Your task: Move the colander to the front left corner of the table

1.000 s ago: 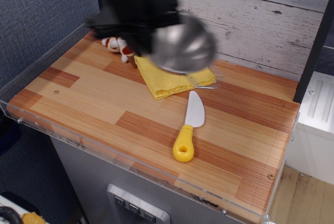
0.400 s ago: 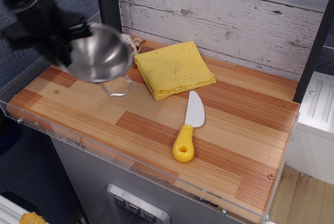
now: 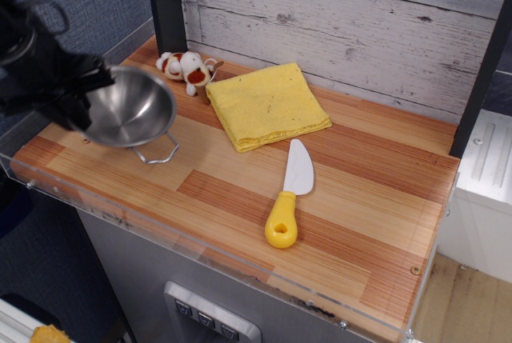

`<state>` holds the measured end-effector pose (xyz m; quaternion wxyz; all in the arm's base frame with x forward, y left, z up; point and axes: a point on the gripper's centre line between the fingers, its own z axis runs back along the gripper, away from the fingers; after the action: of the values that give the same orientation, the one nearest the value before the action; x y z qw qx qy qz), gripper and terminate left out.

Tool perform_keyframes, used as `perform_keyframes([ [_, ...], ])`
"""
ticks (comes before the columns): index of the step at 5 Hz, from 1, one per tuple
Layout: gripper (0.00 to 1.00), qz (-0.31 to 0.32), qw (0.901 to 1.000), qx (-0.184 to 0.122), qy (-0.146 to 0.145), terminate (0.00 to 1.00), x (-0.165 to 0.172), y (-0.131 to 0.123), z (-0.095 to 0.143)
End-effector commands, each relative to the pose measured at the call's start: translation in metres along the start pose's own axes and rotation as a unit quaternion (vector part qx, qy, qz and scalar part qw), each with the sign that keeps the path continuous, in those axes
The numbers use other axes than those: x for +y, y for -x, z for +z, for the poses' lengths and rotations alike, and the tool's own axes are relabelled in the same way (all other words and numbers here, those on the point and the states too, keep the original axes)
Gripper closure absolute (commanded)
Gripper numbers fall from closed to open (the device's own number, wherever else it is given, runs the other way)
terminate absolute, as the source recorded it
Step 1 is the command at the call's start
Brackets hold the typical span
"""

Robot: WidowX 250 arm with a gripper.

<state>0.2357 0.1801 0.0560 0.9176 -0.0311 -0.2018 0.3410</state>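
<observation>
On the striped wooden table, the black claw grips the colander by its left rim, holding it tilted over the table's left edge toward the front corner, while a yellow cloth and a small plush dog lie farther back and right, and a yellow-handled knife lies to the right and nearer the front.

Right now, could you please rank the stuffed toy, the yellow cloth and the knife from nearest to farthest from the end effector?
1. Stuffed toy, back left, nearest the end effector holding the colander.
2. Yellow cloth, back centre.
3. Knife, centre front, farthest.
</observation>
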Motion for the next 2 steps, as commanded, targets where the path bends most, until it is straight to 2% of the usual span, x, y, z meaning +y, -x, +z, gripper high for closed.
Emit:
perform_keyframes([
  [1, 1.0, 0.02, 0.9998, 0.0, -0.001, 0.0, 0.0233, -0.0089, -0.0083],
  [2, 1.0, 0.024, 0.9997, 0.0, 0.0, 0.0, 0.0275, -0.009, -0.0141],
])
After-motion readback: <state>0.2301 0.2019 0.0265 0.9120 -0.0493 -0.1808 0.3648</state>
